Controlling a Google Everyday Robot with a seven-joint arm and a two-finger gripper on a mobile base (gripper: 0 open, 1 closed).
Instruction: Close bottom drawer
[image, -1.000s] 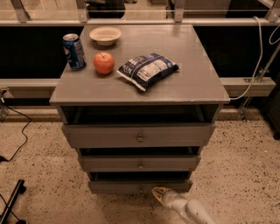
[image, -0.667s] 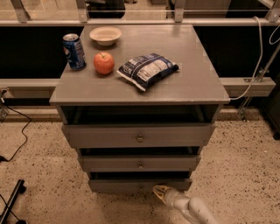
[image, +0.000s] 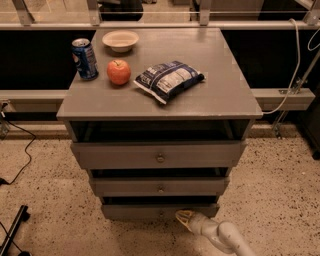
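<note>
Bottom drawer (image: 135, 211), lowest and slightly open, with the gripper (image: 183, 216) at its front just right of centre, fingers together and empty: if you push off-centre, the drawer may skew and jam.

The robot's pale gripper (image: 182, 217) sits low against the front of the slim grey wooden bottom drawer (image: 135, 211), right of centre, the drawer standing slightly open from the grey cabinet (image: 220, 95).
</note>
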